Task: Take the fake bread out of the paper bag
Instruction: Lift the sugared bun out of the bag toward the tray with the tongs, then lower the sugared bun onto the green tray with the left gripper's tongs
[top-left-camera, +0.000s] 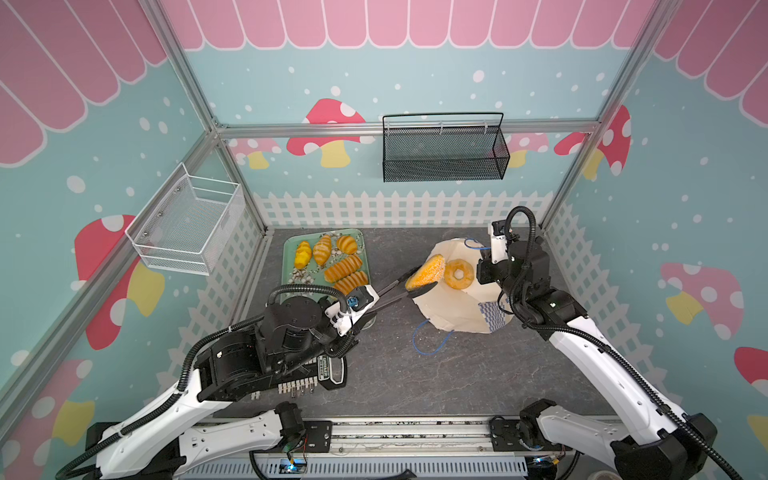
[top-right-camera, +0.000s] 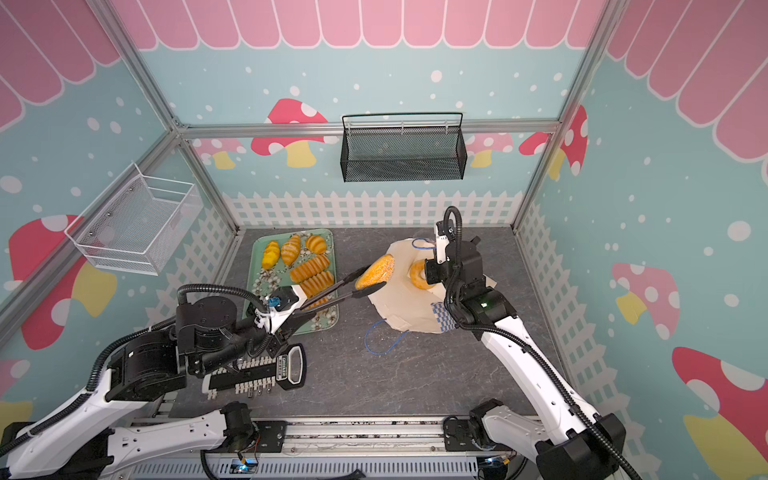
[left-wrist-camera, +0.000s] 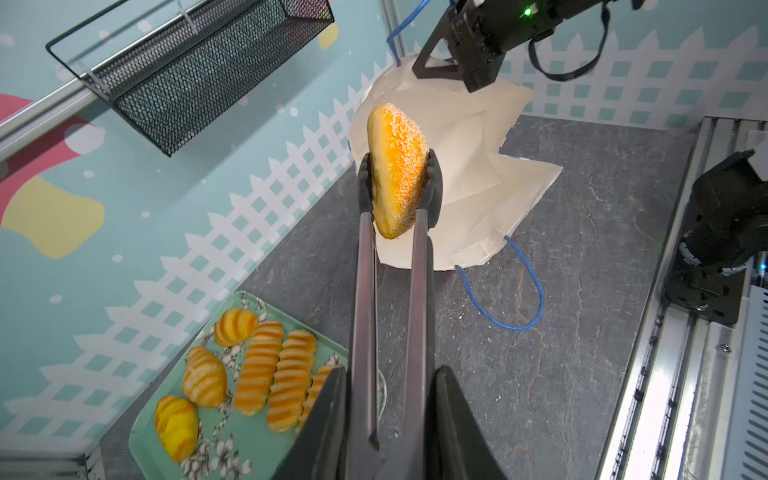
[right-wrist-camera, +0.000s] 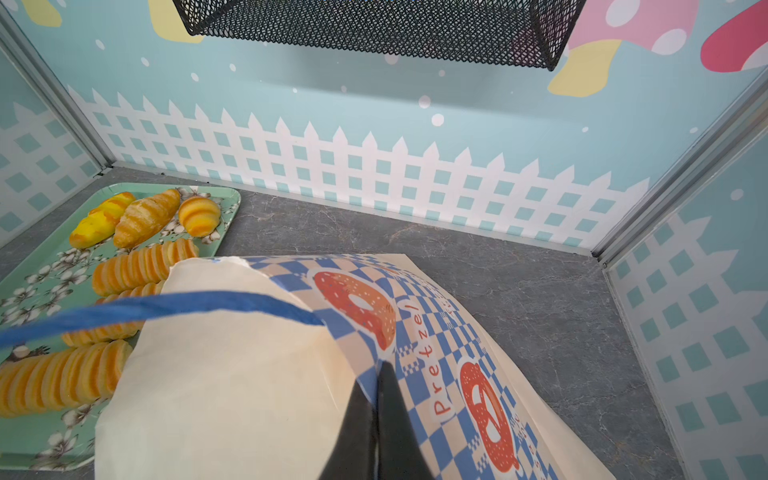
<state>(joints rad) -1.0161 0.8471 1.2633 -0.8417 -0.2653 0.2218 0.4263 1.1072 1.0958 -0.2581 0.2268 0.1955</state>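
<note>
My left gripper (top-left-camera: 376, 301) (left-wrist-camera: 392, 374) is shut on a pair of black-tipped metal tongs (top-left-camera: 395, 291) (left-wrist-camera: 417, 291). The tongs pinch a golden, sugar-speckled piece of fake bread (top-left-camera: 424, 272) (top-right-camera: 375, 272) (left-wrist-camera: 397, 170), held in the air at the left rim of the paper bag (top-left-camera: 457, 309) (top-right-camera: 403, 307) (left-wrist-camera: 465, 137). A ring doughnut (top-left-camera: 458, 273) (top-right-camera: 419, 274) lies inside the open bag. My right gripper (top-left-camera: 484, 272) (right-wrist-camera: 379, 370) is shut on the bag's checkered rim (right-wrist-camera: 415, 332). Several more pastries (top-left-camera: 343, 268) (left-wrist-camera: 291, 374) lie on a green tray (top-left-camera: 291, 249) (right-wrist-camera: 25, 440).
A black mesh basket (top-left-camera: 444, 153) hangs on the back wall and a white wire basket (top-left-camera: 187, 220) on the left wall. The bag's loose blue cord handle (top-left-camera: 432, 340) lies on the grey tabletop. A black-and-white rack (top-right-camera: 266, 374) sits under my left arm.
</note>
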